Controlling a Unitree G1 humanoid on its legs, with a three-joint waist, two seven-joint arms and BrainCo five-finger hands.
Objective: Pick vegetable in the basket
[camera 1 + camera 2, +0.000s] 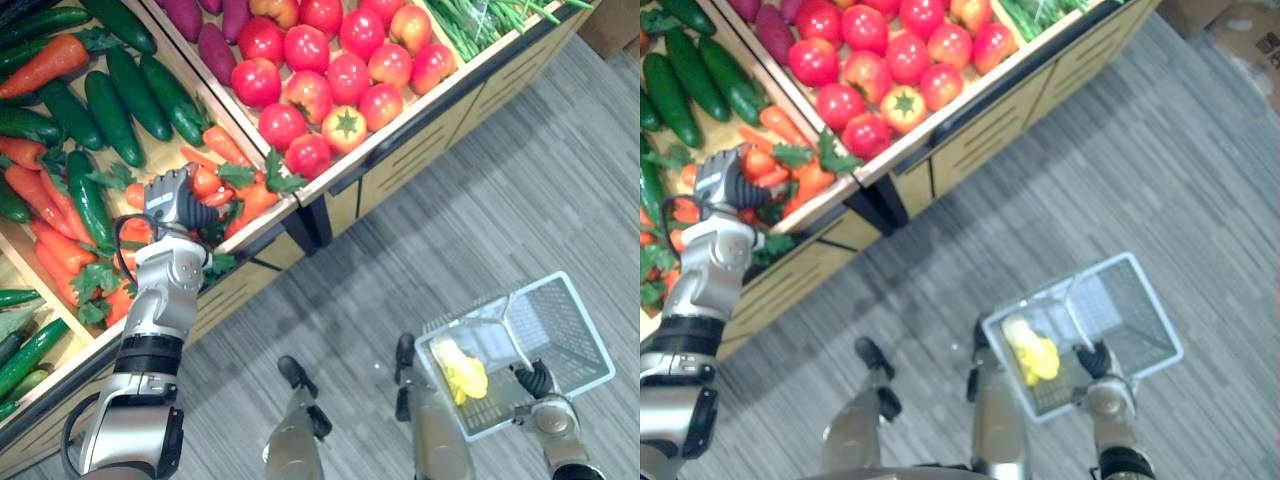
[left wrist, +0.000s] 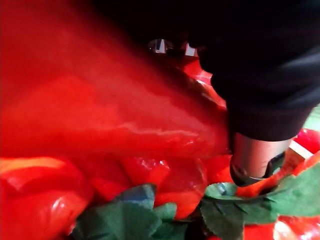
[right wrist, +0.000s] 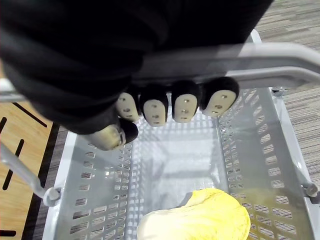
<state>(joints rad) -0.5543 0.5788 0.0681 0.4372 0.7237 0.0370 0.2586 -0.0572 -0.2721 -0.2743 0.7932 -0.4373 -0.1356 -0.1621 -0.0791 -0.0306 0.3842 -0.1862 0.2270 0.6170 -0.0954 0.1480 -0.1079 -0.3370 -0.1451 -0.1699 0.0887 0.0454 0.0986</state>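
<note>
You see left hand (image 1: 168, 198) among orange leafy-topped carrots (image 1: 225, 146), centre left, finger state unreadable; right hand (image 1: 535, 380) curled round handle of grey plastic mesh basket (image 1: 575, 320), lower right.

Colours I logged at the stand (image 1: 420, 160) and in the basket (image 1: 570, 330).
The carrots (image 1: 245, 195) were orange with green leaves, the cucumbers (image 1: 112, 115) deep green, the tomatoes (image 1: 347, 77) red with one orange-yellow under a green star, the sweet potatoes (image 1: 215, 50) purple. The basket was pale grey with a grid of holes, and the vegetable (image 1: 462, 375) in it looked yellow, perhaps paler at one end. The floor (image 1: 480, 220) was grey, finely streaked; the stand light wood with black slots.
</note>
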